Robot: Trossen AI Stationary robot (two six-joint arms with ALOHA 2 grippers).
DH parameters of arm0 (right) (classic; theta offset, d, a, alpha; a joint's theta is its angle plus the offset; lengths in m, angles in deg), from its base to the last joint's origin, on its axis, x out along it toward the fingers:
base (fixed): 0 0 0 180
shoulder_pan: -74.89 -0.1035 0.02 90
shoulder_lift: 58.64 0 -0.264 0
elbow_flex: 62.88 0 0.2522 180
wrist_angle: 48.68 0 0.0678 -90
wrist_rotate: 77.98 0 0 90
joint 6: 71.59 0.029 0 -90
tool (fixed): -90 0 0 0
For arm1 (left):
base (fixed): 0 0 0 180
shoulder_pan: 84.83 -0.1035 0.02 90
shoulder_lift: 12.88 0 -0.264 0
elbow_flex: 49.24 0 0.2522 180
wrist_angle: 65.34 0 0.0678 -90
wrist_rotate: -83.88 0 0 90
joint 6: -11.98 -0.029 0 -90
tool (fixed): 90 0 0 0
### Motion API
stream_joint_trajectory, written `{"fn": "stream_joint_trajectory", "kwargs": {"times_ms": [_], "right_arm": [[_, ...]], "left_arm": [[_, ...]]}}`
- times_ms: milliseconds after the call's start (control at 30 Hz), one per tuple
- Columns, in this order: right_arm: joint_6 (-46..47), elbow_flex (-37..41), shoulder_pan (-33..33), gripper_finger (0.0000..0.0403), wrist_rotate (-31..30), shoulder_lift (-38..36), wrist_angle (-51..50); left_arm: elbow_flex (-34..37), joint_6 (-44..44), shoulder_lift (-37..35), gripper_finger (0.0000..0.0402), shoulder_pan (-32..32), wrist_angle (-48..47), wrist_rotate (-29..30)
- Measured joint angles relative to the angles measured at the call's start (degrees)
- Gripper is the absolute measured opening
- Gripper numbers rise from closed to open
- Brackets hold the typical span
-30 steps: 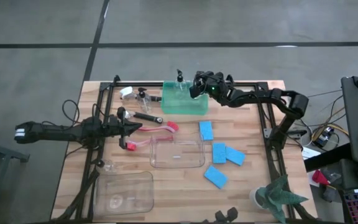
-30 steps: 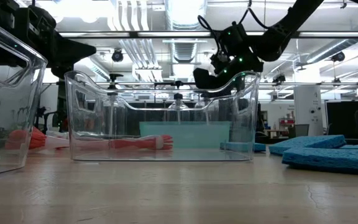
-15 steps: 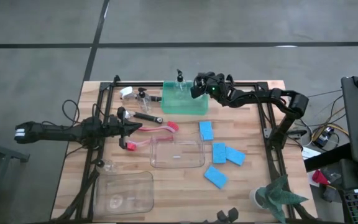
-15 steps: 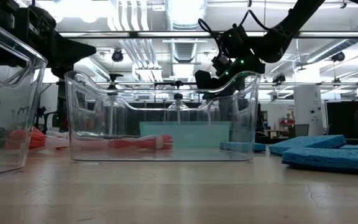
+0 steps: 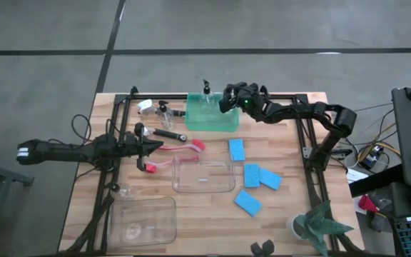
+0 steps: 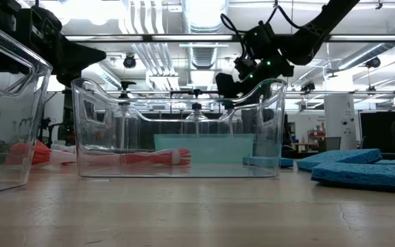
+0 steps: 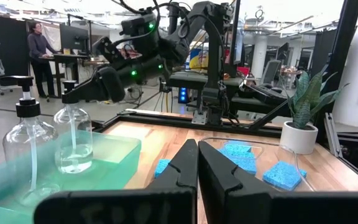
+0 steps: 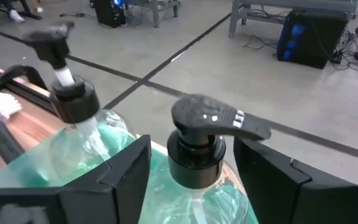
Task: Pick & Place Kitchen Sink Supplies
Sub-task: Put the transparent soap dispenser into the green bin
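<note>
Two bottles [image 5: 207, 100] are already stood in the green tray [image 5: 223, 123]. The right gripper [image 5: 223, 100] is spread around one bottle's neck there. Four sponges [image 5: 251, 175] and the brushes [image 5: 171, 146] remain on the table; the left gripper [image 5: 155, 147], pressed together, hovers over the brushes.

Right gripper [image 8: 188, 171]: jaws have spread apart since a second ago and now stand clear on either side of the pump bottle [image 8: 194, 155] in the green tray [image 5: 211, 121]; gripper has edged slightly toward frame right in the high view.
</note>
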Motion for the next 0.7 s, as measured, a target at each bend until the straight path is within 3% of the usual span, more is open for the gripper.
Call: {"fn": "stream_joint_trajectory", "kwargs": {"times_ms": [300,700], "right_arm": [[-1.85,0.00,-1.20,0.0272,0.02,-2.12,-0.66],[-8.80,0.00,-5.46,0.0295,-0.04,-7.50,-0.97]], "left_arm": [[0.00,0.00,0.01,0.0007,-0.02,-0.01,0.01],[0.00,0.00,0.00,0.0007,-0.02,0.00,0.02]]}}
